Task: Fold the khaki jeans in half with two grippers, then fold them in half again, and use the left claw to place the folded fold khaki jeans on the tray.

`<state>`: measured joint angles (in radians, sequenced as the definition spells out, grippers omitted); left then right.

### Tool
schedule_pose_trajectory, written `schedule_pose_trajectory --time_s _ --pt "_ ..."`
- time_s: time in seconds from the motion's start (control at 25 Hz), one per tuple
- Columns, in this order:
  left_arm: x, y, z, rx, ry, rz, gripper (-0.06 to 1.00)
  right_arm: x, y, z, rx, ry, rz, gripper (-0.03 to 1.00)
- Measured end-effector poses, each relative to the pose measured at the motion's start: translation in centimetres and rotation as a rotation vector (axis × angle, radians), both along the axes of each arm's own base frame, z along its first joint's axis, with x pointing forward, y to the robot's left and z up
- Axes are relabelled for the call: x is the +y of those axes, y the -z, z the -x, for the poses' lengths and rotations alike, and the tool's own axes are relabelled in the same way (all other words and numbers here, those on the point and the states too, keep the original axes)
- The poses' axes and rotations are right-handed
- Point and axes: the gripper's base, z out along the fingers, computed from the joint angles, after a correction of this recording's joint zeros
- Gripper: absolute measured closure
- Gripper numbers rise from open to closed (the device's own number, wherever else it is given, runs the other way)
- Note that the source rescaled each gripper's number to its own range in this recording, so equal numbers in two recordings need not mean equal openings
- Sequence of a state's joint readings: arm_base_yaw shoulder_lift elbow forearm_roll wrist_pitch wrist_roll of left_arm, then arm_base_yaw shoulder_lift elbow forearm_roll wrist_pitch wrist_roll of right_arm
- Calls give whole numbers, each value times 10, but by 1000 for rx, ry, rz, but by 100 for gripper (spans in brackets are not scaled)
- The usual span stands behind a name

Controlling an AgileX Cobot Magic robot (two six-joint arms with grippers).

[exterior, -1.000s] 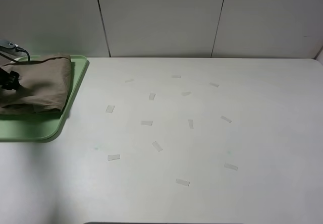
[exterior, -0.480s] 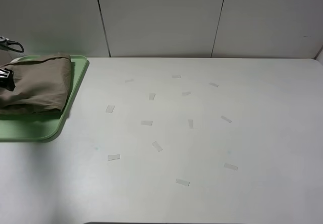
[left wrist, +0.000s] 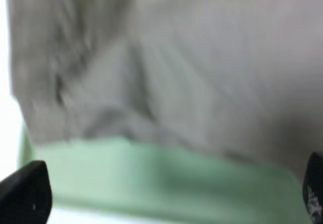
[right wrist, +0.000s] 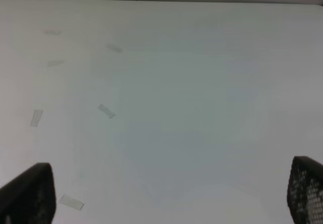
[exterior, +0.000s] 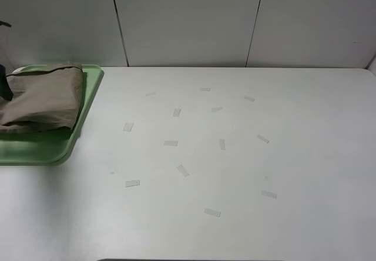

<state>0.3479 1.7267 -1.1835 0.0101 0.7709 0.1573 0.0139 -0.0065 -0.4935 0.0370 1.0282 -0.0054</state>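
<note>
The folded khaki jeans (exterior: 41,96) lie in a thick bundle on the pale-green tray (exterior: 53,149) at the table's nine-o'clock edge in the exterior high view; the cloth covers most of the tray, leaving its near rim bare; the left claw (left wrist: 166,193) hangs over cloth and rim, fingers spread wide with nothing between them, the picture blurred; the right gripper (right wrist: 161,193) is likewise wide apart and empty over the white table (exterior: 305,155); small tape strips (exterior: 182,170) dot the table's centre.
</note>
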Motion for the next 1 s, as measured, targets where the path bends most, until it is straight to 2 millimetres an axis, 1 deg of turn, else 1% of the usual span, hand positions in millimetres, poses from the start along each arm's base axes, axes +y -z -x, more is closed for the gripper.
schedule_pose_trajectory --time_s 0.2,0.32,0.4,0.6,0.72,0.88,1.0 --pt "-9 -26 22 68 1 37 -5 0 0 0 0 0 0 -3" --pt "-17 -40 35 49 -10 61 -5 0 0 0 0 0 0 -3" --pt "-24 -47 49 29 -16 81 -5 0 0 0 0 0 0 -3" --pt "-40 -60 91 -24 -18 80 -5 0 0 0 0 0 0 -3" --pt "-57 -70 119 -80 11 60 -5 0 0 0 0 0 0 -3" --pt "-80 -76 154 -128 81 50 -5 0 0 0 0 2 -5 -3" --pt "-92 -81 180 -172 109 44 -5 0 0 0 0 0 0 -3"
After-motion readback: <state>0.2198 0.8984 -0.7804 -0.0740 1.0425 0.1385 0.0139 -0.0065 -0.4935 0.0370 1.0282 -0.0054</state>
